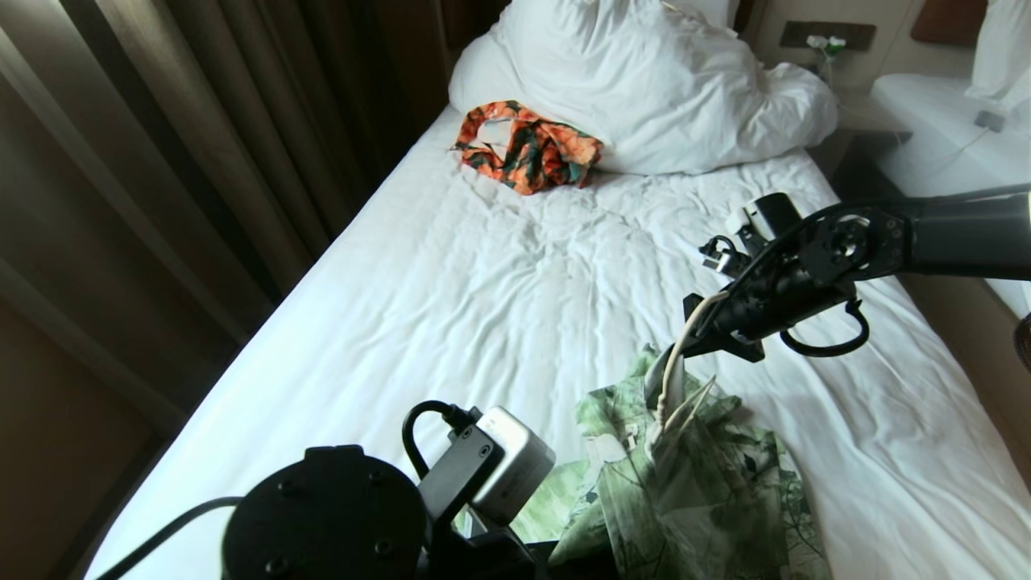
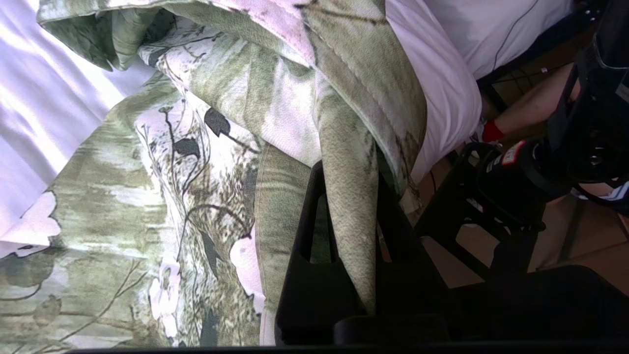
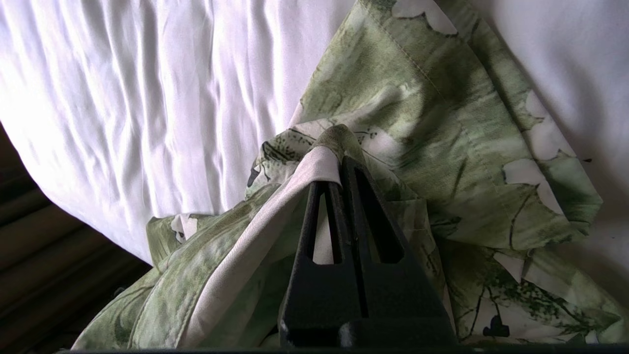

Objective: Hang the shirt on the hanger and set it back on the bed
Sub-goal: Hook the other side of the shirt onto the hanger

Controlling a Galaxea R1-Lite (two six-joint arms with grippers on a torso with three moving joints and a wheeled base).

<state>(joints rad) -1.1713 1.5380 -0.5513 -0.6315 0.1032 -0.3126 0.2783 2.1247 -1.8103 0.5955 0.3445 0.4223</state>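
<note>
A: What's nearest?
B: The left gripper (image 2: 351,275), low at the near edge of the bed (image 1: 451,322), clenched on a fold of the shirt (image 1: 685,483).
A: And the shirt itself?
B: Bunched on the sheet near the foot, partly lifted, its lower part draped towards the edge.
A: The other arm?
B: The right gripper (image 3: 341,172) reaches in from the right just above the shirt, pinching a cloth edge at its top. The hanger (image 1: 672,379) rises out of the shirt's top beside that gripper.
A: Farther back?
B: An orange garment (image 1: 527,145) lies by the duvet (image 1: 644,80) at the head.
</note>
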